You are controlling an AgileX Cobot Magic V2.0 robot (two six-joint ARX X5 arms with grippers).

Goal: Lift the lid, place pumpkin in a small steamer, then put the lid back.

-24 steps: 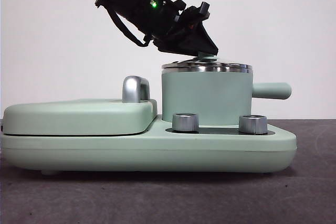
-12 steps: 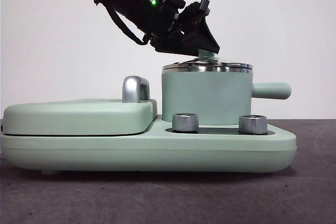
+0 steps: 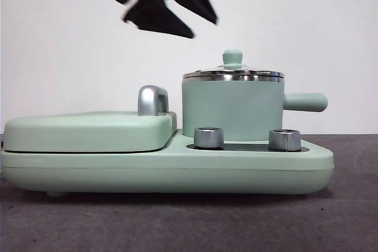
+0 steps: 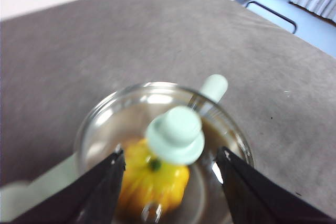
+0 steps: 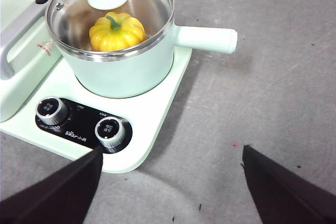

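Above the small steamer [image 3: 231,109], the left gripper [image 4: 170,163] hangs open and empty.
Lid [image 5: 109,11] sits on; pumpkin [image 5: 116,31] inside; right gripper [image 5: 170,156] open, holding nothing.

Left pincer [image 4: 170,163] raised, jaws apart – right pincer [image 5: 170,161] open.
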